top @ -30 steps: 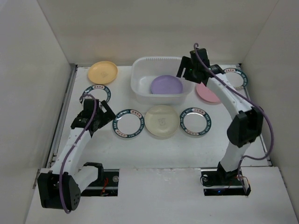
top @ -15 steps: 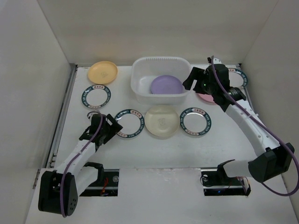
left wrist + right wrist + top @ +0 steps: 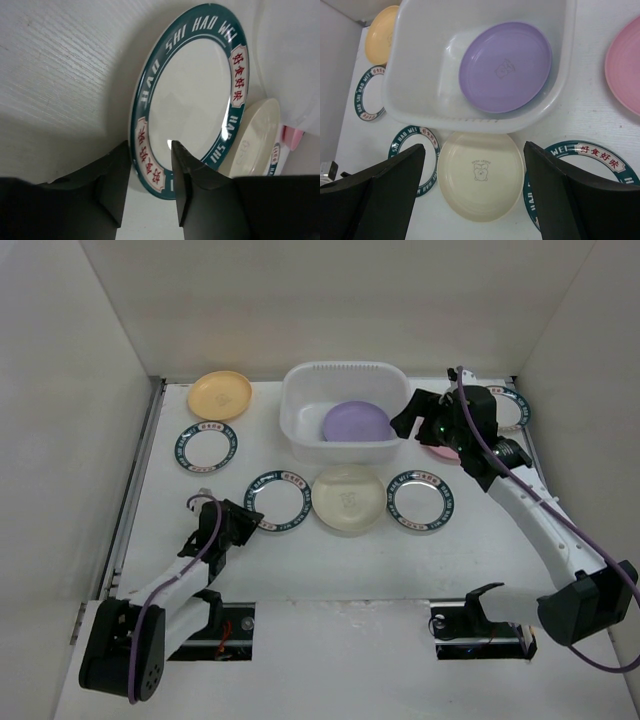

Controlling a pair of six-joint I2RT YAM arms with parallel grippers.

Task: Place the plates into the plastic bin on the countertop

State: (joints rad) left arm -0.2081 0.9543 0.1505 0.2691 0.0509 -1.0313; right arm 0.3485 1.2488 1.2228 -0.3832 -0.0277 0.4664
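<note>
A plastic bin (image 3: 291, 406) is noted at the rear of the counter (image 3: 300, 560), with one purple plate (image 3: 356, 424) lying inside. A teal-rimmed plate (image 3: 190, 100) is straddled at its edge by the left fingers (image 3: 117, 185); pinching cannot be confirmed. The right fingers (image 3: 395, 185) are spread wide, empty, beside the bin.

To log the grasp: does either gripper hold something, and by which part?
Right gripper holds nothing. Left gripper straddles the near rim of the teal-rimmed plate; whether it grips cannot be told.
</note>
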